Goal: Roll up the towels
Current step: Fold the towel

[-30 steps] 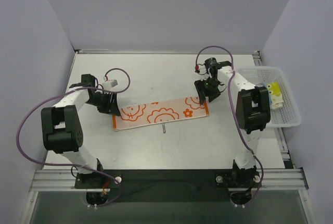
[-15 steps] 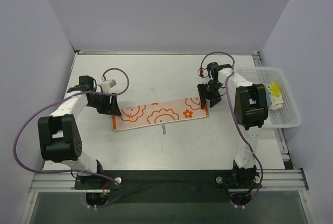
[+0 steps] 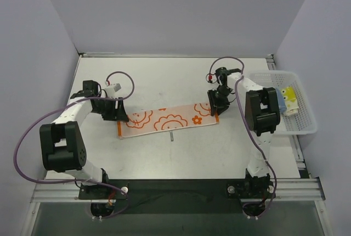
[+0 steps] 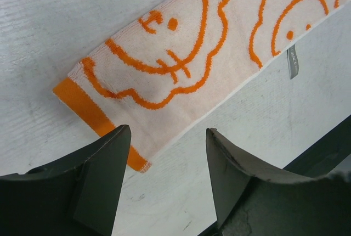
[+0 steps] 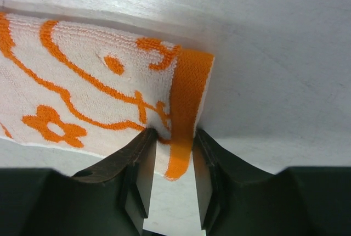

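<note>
The towel (image 3: 170,119) is a long flat strip, pale with orange flower outlines and orange end bands, lying across the table's middle. My left gripper (image 3: 123,117) is open just over the towel's left end. In the left wrist view the towel (image 4: 181,44) lies ahead of the left gripper (image 4: 167,137), and its orange corner passes under one finger (image 4: 104,175). My right gripper (image 3: 215,106) is at the towel's right end. In the right wrist view the right gripper (image 5: 175,140) is closing on the orange end band of the towel (image 5: 93,99).
A white mesh basket (image 3: 305,129) stands at the right table edge, with a yellow towel (image 3: 289,100) and a light blue one (image 3: 280,103) inside. A small grey tag (image 3: 172,135) sticks out from the towel's near edge.
The left arm has shifted its elbow outward, with its gripper staying at the towel's left end. The right gripper has moved slightly toward the towel's right end.
</note>
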`<state>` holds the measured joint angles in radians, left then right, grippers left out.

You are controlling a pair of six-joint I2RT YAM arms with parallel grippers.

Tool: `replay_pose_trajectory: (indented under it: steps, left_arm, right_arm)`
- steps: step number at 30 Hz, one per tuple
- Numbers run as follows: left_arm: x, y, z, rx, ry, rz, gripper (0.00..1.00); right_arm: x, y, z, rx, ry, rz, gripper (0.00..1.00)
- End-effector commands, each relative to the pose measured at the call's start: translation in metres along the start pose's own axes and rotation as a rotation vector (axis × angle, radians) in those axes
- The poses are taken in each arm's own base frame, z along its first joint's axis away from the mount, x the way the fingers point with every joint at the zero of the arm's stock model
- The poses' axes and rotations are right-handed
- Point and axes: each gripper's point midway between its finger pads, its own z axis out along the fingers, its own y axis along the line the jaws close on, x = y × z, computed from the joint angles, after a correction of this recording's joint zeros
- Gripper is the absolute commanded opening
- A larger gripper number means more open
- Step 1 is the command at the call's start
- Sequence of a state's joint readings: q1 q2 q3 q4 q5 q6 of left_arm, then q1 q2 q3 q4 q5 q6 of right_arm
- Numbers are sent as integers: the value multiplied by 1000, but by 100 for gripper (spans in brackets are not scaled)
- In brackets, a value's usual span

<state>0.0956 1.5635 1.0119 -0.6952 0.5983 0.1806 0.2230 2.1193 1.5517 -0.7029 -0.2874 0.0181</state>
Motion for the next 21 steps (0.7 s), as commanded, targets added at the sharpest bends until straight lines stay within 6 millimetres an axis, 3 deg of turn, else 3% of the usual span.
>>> replay_pose_trajectory:
  steps: [1, 7, 15, 17, 21]
  left_arm:
    - [-26, 1, -8, -20, -89, 13, 68]
    - [-33, 1, -6, -42, -98, 49, 67]
    - [-23, -11, 2, 12, -87, 60, 64]
    - [-21, -12, 4, 26, -77, 51, 63]
    - [-21, -15, 15, 70, -54, 25, 59]
  right_arm:
    - [25, 5, 20, -18, 108, 18, 30]
    - [25, -3, 0, -24, 93, 25, 0]
    - [19, -22, -57, -62, -17, 20, 0]
    - [18, -16, -69, -82, -45, 5, 0]
    - [17, 11, -71, -118, -37, -56, 0]
